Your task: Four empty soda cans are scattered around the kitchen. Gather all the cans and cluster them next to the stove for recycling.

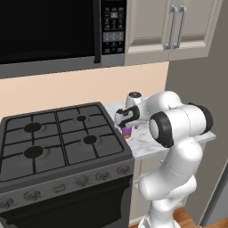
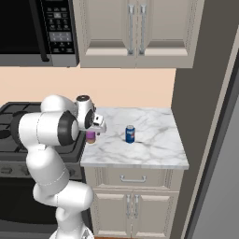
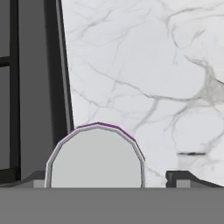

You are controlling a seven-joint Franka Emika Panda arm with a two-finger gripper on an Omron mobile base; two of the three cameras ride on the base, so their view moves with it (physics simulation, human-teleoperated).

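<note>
Your gripper (image 3: 105, 177) is hanging low over the marble counter (image 2: 154, 144), pointing straight down, and the purple-pink can (image 3: 95, 156) is sitting right under it. In the hand view you are looking down on its silvery top, with one finger tip (image 3: 35, 178) showing just off its one side and the other finger tip (image 3: 183, 177) a little apart from it on the other. The jaws are spread wider than the can; whether either tip is touching it, you cannot tell.

From the right base view, the can (image 2: 90, 137) is standing upright below your hand, just beside the edge of the stove (image 1: 58, 138). The blue can (image 2: 130, 134) is standing upright on the same counter, well off to the side of your gripper away from the stove.
</note>
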